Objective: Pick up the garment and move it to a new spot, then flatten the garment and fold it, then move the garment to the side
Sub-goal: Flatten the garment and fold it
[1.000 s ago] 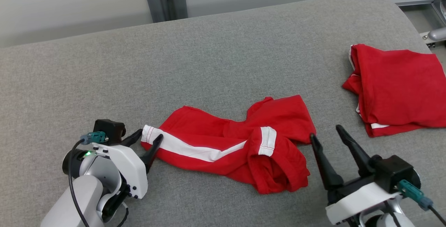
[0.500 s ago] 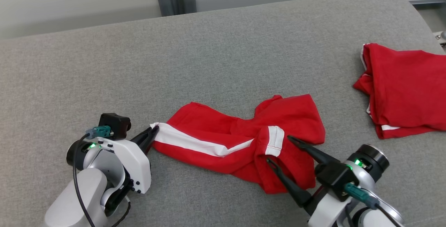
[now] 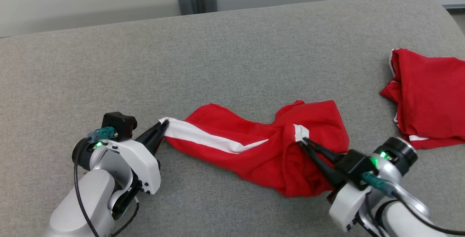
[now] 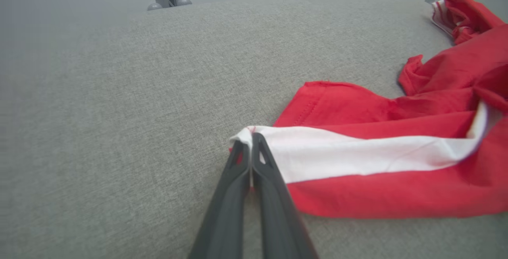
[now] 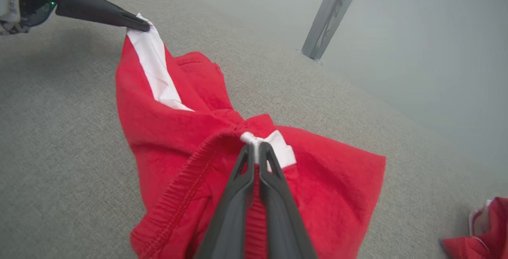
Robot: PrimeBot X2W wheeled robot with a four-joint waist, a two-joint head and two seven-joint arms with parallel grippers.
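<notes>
The left pincer is closed on the hem corner at the end of the white stripe, at the left extremity of the garment. The right pincer is closed on the white patch beside the ribbed waistband, at the bunched right portion. The garment lies between the two pincers on the grey fabric-covered table, with its long axis running left to right. Each arm therefore grips its own nearer end, and the lift probably requires raising both ends together. The cloth is red, crumpled and twisted at mid-length, not yet flat. A second red garment, folded, lies well apart at the right.
</notes>
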